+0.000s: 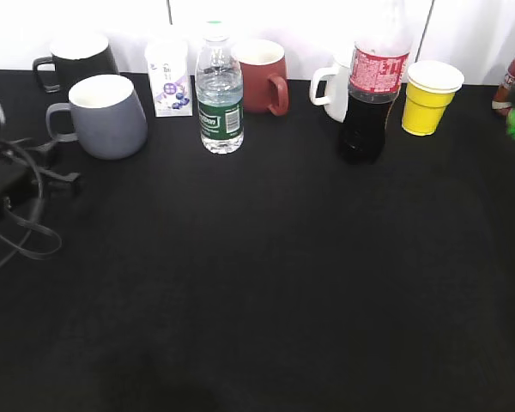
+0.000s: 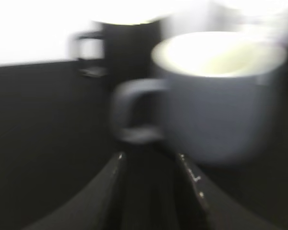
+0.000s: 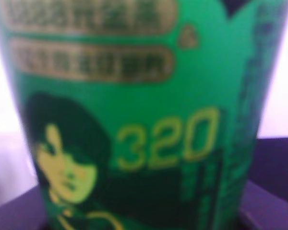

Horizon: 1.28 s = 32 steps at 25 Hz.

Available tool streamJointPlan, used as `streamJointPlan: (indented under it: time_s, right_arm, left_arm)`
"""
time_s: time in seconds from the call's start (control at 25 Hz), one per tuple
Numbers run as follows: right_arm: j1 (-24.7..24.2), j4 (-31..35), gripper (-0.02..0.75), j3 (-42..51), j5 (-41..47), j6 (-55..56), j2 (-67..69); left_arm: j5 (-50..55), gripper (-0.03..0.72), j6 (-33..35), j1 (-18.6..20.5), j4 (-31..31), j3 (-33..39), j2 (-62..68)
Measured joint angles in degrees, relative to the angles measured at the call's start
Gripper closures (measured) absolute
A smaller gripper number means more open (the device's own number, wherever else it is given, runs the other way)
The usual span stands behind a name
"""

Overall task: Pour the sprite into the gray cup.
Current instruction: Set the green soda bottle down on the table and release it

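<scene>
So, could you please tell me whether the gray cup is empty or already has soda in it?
Empty: the gray cup stands upright, its pale inside bare in the left wrist view.

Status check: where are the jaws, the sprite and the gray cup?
Left gripper open, lined up on gray cup handle, not touching. Right gripper hidden; sprite fills its camera, grip unconfirmed. Black mug just behind the cup.
</scene>
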Motion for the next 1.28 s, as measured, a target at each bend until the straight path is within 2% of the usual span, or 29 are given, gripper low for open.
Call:
streamJointPlan:
  time_s: [0.08,0.24,0.44,0.52,0.6,0.68,0.84,1.0,1.12,1.2,1.28]
  right_arm:
    - [-1.5,-2.2,0.324,-3.5,-0.8,1.7,6.1]
    - [-5.4,-10.4,0.326,-11.9,-5.4,4.9,17.9]
    - [-5.5,-14.4,0.328,-16.9,-10.1,5.1,24.5]
    - [-5.5,-14.7,0.325,-17.0,-11.5,4.9,25.1]
    - [-5.5,-14.9,0.255,-17.0,-11.7,4.9,25.2]
    - [-5.5,-15.0,0.138,-17.0,-11.6,4.9,25.2]
    - [-5.6,-14.8,0.128,-16.3,-9.7,4.9,22.4]
    - [-5.6,-14.2,0.126,-8.6,-11.8,4.8,21.2]
    - [-5.6,-10.4,0.127,-1.2,-12.8,4.7,16.9]
    - [-5.5,-10.5,0.13,2.1,-8.7,4.7,9.9]
    - [-5.3,-13.7,0.141,2.3,10.2,6.0,-0.3]
  left_arm:
    - [5.9,0.428,0.0,-1.8,0.5,0.1,-6.0]
    - [15.4,0.428,0.0,-1.9,2.7,0.1,-16.3]
    - [18.4,0.428,0.0,-1.9,2.8,0.1,-18.0]
    - [18.4,0.428,0.0,-1.9,2.8,0.1,-18.0]
    - [18.5,0.428,0.0,-1.9,2.8,0.1,-18.0]
    - [18.5,0.428,0.0,-1.9,2.8,0.1,-18.0]
    - [18.5,0.428,0.0,-1.9,2.8,0.1,-18.0]
    - [18.8,0.428,0.0,-1.9,2.8,0.1,-18.0]
    - [20.4,0.428,0.0,-1.9,2.8,0.1,-18.1]
    - [24.3,0.407,0.0,-1.9,2.8,0.1,-20.5]
    - [33.6,0.353,0.0,-1.9,2.9,-1.1,-24.0]
